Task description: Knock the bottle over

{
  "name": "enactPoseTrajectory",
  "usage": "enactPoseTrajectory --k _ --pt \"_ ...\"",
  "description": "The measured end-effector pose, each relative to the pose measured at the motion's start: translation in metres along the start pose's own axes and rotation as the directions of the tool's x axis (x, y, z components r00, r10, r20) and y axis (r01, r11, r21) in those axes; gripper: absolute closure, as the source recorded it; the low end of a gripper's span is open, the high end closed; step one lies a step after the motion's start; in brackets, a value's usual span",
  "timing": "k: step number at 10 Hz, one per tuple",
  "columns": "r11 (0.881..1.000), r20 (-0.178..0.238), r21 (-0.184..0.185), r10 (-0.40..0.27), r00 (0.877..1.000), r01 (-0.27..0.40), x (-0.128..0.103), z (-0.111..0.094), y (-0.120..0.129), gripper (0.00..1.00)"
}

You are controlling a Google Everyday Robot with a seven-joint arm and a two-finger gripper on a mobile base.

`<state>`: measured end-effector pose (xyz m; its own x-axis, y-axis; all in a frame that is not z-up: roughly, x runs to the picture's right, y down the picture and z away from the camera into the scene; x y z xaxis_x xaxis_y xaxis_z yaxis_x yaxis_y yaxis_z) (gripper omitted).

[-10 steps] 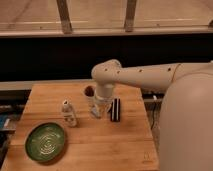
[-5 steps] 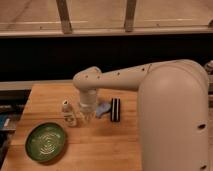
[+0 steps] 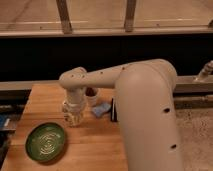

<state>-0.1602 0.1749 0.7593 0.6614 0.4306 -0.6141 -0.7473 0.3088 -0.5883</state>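
Wooden table (image 3: pixel 95 147), big pale robot arm (image 3: pixel 145 95) bent low over it, gripper (image 3: pixel 73 108) down right at the small pale bottle (image 3: pixel 75 120), how wide it is spread I cannot tell, bottle at 2 o'clock from the green plate (image 3: pixel 46 142), white cup (image 3: pixel 91 95) at 1 o'clock from the gripper, blue thing (image 3: pixel 101 109) at 3 o'clock.

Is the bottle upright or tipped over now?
Upright: the end effector, low over the wooden table just beyond the green plate, does not hide how the bottle stands.
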Motion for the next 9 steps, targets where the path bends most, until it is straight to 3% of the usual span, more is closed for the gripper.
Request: enactPoseTrajectory --k 4,9 --pt "0.998 0.002 0.040 -0.043 0.999 0.042 -0.029 -0.009 0.016 1.00" --pt "0.997 0.120 0.075 0.000 0.993 -0.009 -0.051 -0.056 -0.028 1.00"
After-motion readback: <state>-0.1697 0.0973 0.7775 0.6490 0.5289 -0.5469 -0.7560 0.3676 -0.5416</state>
